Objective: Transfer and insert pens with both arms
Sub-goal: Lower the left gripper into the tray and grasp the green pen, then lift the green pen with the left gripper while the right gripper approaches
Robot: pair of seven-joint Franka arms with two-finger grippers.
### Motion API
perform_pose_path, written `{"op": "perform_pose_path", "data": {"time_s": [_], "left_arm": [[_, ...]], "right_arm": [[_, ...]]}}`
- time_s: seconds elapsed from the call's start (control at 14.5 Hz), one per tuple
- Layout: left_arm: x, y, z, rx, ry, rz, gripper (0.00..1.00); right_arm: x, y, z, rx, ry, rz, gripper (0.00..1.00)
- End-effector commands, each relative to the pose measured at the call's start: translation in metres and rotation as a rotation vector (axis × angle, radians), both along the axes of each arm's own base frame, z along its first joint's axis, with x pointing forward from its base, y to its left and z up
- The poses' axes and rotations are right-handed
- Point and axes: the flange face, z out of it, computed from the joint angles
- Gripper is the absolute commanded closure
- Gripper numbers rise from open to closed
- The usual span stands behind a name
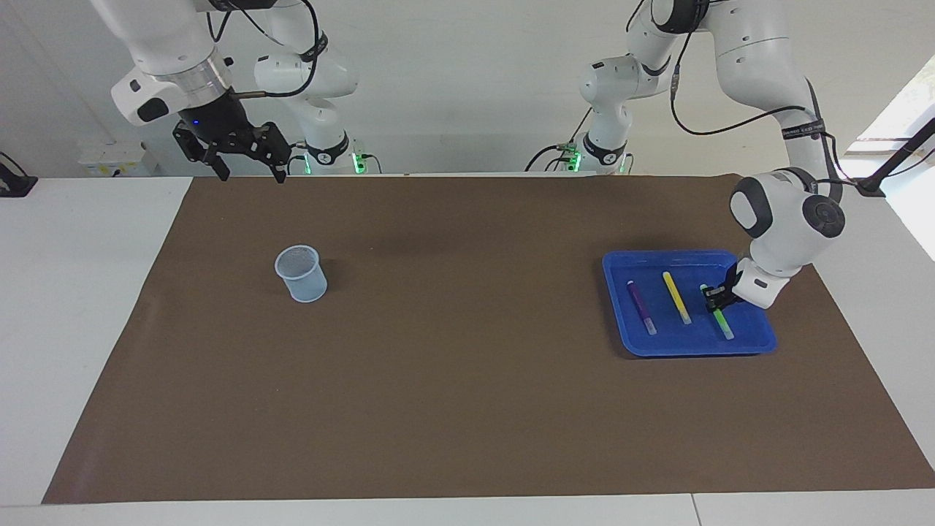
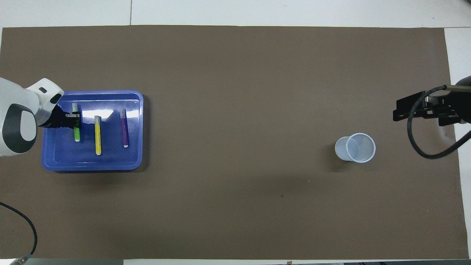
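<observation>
Left end effector [image 1: 711, 297] clamped on the slim green pen [image 1: 719, 314] in the blue plastic tray [image 1: 687, 347]; right end effector [image 1: 248, 173], fingers spread and empty, waits above the tabletop.

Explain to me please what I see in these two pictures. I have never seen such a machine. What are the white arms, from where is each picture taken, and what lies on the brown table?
These are two white robot arms, each ending in a black two-finger gripper. One picture looks across the table at the robots; the other looks down from above their own end, so the sides appear swapped.

On the brown mat lies a blue tray at the left arm's end, holding three pens side by side: a purple pen, a yellow pen and a green pen. A pale cup stands at the right arm's end.

The left gripper is down in the tray, shut on the green pen. The right gripper is open and empty; it waits in the air above the right arm's end of the mat.
</observation>
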Motion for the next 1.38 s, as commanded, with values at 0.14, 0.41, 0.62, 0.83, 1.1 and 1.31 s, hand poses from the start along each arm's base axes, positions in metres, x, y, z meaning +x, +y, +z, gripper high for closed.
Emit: {"op": "perform_pose_path", "data": {"time_s": [0.14, 0.41, 0.62, 0.83, 1.1, 1.31], "left_arm": [[0.005, -0.024, 0.067, 0.004, 0.071, 0.005, 1.0], [-0.013, -0.055, 0.125, -0.02, 0.143, 0.175, 1.0], [-0.04, -0.104, 0.168, -0.076, 0.225, 0.48, 1.0], [-0.068, -0.149, 0.214, -0.196, 0.318, 0.747, 1.0], [-0.095, -0.234, 0.23, -0.228, 0.538, 1.063, 1.0], [-0.106, -0.291, 0.232, -0.249, 0.641, 1.263, 1.0]], "right_arm": [[-0.016, 0.002, -0.009, 0.012, 0.036, 0.028, 0.0], [-0.019, 0.024, -0.01, 0.064, 0.041, 0.053, 0.0], [-0.022, 0.018, -0.017, 0.229, 0.058, 0.002, 0.0], [-0.026, 0.018, -0.025, 0.335, 0.065, -0.028, 0.0], [-0.037, 0.017, -0.045, 0.541, 0.04, -0.156, 0.0], [-0.041, 0.027, -0.045, 0.625, 0.089, -0.278, 0.0]]}}
